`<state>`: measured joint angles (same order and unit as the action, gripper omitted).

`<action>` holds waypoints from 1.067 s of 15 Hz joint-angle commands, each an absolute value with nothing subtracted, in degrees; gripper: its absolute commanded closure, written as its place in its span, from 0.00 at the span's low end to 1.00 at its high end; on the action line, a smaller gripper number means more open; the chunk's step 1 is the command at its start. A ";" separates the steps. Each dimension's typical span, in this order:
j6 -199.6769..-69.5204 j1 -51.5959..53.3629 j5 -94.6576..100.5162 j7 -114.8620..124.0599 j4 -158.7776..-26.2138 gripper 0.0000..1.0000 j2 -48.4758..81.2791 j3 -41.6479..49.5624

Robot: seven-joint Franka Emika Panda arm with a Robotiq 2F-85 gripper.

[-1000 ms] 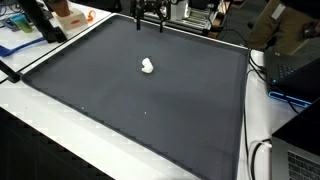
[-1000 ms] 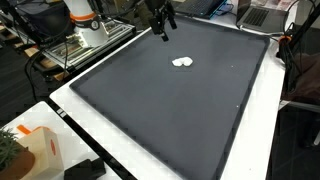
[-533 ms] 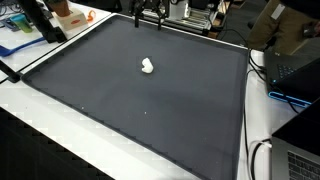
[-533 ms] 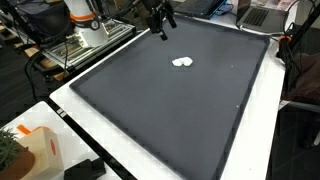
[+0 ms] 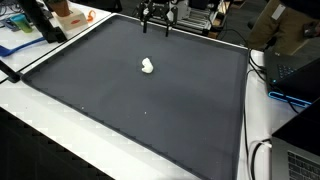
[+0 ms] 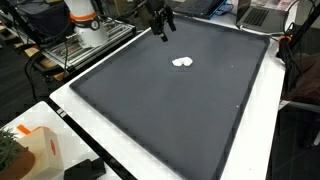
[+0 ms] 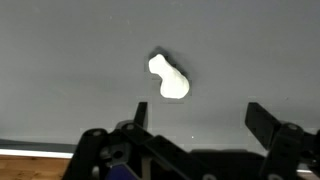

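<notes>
A small white lumpy object point(image 5: 147, 66) point(image 6: 182, 62) point(image 7: 169, 79) lies on the dark grey mat point(image 5: 150, 110) point(image 6: 180, 110), in its far half. My gripper point(image 5: 156, 24) point(image 6: 161, 26) point(image 7: 197, 118) hangs above the mat's far edge, beyond the object and apart from it. In the wrist view the two fingers stand wide apart and the white object lies ahead of the gap between them, nearer the left finger. The gripper is open and holds nothing.
The mat sits on a white table point(image 5: 40, 140) point(image 6: 150, 160). An orange-and-white item point(image 6: 35, 145) stands at one corner. Clutter and equipment point(image 5: 60, 15) line the far side, cables and a laptop point(image 5: 295, 95) lie along another side, and the robot base point(image 6: 85, 20) stands beside the mat.
The gripper has shifted slightly sideways above the mat's far edge. The white object has not moved.
</notes>
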<state>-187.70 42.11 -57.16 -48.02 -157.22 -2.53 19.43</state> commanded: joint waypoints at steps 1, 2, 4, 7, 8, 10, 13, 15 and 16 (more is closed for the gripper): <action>-187.77 42.31 -57.15 -48.15 -157.17 0.00 -1.74 19.43; -187.80 42.37 -57.15 -48.27 -157.08 0.00 -1.21 19.43; -187.73 42.84 -57.91 -47.93 -156.61 0.00 -2.75 19.22; -189.45 43.65 -59.12 -46.43 -154.87 0.00 -2.22 18.80; -189.41 43.79 -59.00 -46.04 -154.38 0.00 -1.70 18.85; -189.20 44.03 -58.96 -45.35 -153.75 0.00 -0.93 19.03; -189.90 33.43 -47.65 -35.72 -155.54 0.00 0.10 10.10; -190.10 28.82 -40.81 -29.21 -155.80 0.00 0.68 6.34; -190.92 25.97 -36.53 -25.14 -156.01 0.00 1.27 3.95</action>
<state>-188.75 34.11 -46.45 -35.46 -154.55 -0.03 11.08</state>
